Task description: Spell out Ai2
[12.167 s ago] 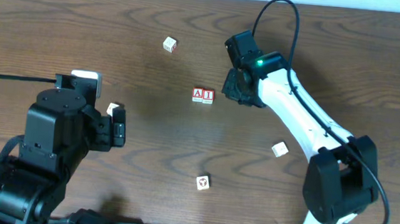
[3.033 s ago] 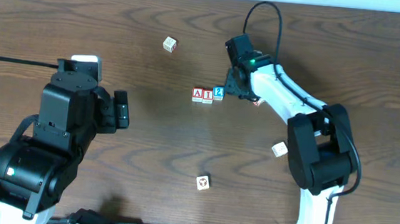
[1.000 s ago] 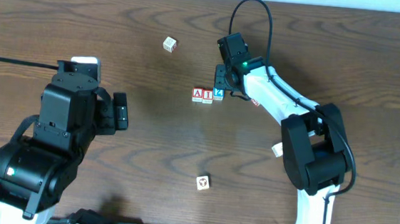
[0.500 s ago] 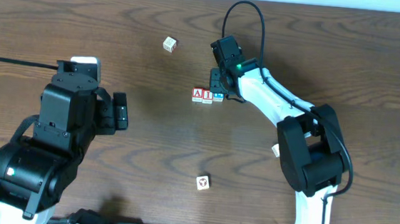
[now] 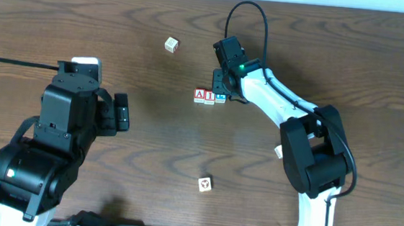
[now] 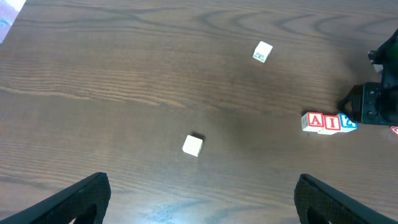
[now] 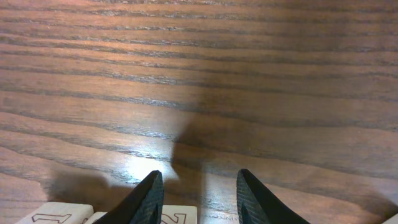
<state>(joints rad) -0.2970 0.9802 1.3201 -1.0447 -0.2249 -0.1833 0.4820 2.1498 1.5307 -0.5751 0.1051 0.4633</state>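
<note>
The red-framed A cube (image 5: 200,95), the red-framed I cube (image 5: 210,96) and the blue 2 cube (image 5: 220,96) lie in a row at the table's middle, touching side by side. The row also shows in the left wrist view: A (image 6: 315,121), I (image 6: 332,122), 2 (image 6: 348,122). My right gripper (image 5: 223,84) is low just behind the 2 cube, jaws open. In the right wrist view (image 7: 202,193) the 2 cube (image 7: 181,216) lies at the bottom edge, partly behind the left finger (image 7: 151,198). My left gripper (image 5: 121,112) is open and empty, far to the left.
A pale cube (image 5: 171,45) lies at the back, another (image 5: 205,184) near the front, and one (image 5: 279,151) shows beside the right arm. A pale cube (image 6: 193,145) lies ahead of the left gripper. A white tag (image 5: 87,61) sits by the left arm.
My right gripper has shifted left and slightly down by the 2 cube over the last second. The 2 cube now sits tight against the I cube. The left arm has not moved.
</note>
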